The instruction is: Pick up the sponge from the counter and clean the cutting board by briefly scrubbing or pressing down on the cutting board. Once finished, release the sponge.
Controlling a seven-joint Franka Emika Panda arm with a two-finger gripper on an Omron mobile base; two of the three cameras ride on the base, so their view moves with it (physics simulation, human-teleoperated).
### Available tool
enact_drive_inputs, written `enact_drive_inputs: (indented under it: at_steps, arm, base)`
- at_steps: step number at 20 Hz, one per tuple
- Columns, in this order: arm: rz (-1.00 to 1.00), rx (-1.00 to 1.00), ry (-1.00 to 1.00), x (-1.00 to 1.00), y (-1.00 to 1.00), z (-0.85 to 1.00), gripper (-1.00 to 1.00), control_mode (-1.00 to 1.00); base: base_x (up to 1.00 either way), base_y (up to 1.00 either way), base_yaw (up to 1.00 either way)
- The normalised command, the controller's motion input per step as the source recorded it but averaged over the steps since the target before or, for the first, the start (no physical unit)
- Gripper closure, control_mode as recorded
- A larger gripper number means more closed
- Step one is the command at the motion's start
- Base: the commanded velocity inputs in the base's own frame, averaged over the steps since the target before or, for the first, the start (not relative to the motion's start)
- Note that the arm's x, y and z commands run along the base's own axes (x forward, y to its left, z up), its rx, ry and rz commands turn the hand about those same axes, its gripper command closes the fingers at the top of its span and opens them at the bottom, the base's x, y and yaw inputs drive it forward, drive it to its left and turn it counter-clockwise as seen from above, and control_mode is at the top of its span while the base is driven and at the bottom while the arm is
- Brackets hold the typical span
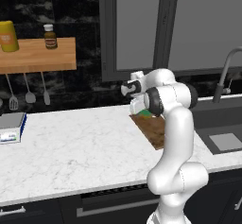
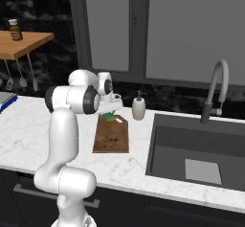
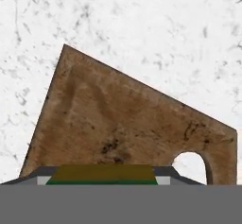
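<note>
Green-topped, the sponge (image 3: 104, 173) sits clamped between the two fingers of the gripper (image 3: 104, 179), which press against its ends, jaws about a sponge-length apart. In the right base view the sponge (image 2: 111, 117) is at the far end of the dark brown cutting board (image 2: 111, 137) on the white marble counter (image 2: 28, 135); whether it touches the board I cannot tell.

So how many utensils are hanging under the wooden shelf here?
At least 4, hanging in a row beneath the wall shelf in the left base view: one at the left, cut off by the frame's edge, two in the middle, one at the right. More may lie beyond the frame's left edge.
</note>
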Motion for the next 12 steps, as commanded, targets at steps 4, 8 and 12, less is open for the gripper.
enact_drive_inputs:
  at_steps: [4, 8, 12]
  arm:
    - [-0.05, 0.16, 0.00, 0.00, -0.32, -0.86, 1.00, -1.00]
    - [-0.02, 0.08, -0.03, 0.00, -0.17, -0.45, 1.00, -1.00]
    - [0.00, 0.10, 0.00, 0.01, -0.62, 0.04, 1.00, -1.00]
  base:
    - [0.00, 0.00, 0.00]
    - [0.00, 0.00, 0.00]
    - [0.00, 0.00, 0.00]
